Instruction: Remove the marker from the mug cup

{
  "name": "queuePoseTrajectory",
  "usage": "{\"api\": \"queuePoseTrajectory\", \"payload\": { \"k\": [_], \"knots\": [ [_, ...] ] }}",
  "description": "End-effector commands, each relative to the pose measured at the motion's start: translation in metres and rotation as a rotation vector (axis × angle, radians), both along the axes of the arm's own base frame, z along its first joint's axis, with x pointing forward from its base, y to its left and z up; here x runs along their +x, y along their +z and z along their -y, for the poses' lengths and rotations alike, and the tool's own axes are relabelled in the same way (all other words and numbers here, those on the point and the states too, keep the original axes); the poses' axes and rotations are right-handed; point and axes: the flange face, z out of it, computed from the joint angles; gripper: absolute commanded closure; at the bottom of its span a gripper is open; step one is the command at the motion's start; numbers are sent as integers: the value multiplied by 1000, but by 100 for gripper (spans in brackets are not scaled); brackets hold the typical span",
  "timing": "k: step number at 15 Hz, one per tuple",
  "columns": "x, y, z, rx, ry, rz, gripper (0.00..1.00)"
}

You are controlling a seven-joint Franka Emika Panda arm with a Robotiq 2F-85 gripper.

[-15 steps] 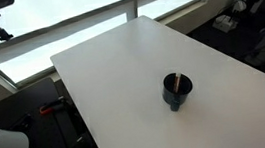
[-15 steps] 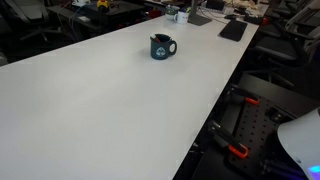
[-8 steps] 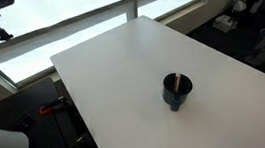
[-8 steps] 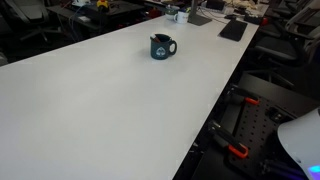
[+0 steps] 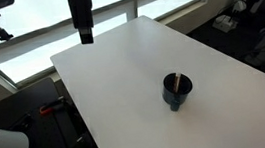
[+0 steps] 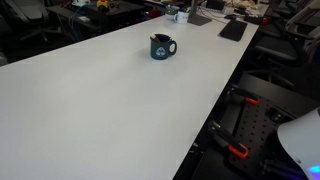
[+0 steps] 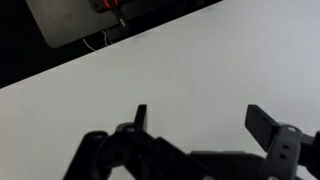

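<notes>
One mug cup [image 5: 182, 96] — one marker [image 5: 174, 82] (inside).

A big white table [image 5: 124, 85] is filling most of the room. Bright daylight is coming in through wide windows [image 5: 36, 20] behind it. Messy desks [image 6: 110, 8] are standing farther back.

Your white table [image 5: 103, 77] lies open on every side of the mug cup [image 5: 178, 91], lower right of frame, marker [image 5: 177, 80] leaning from its mouth. A flat dark object [image 6: 232, 30] sits at the upper-right table corner.
</notes>
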Motion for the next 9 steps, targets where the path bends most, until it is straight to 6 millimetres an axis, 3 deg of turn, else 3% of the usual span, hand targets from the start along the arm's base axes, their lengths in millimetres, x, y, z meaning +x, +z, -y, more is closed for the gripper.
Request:
{"api": "queuePoseTrajectory", "payload": {
  "k": [1,5,9],
  "knots": [
    [2,-6,3,4,-5,-17,0],
    [2,-5,1,2,-2,-13,0],
    [30,-11,20,-118,81,-7,0]
  ]
}}
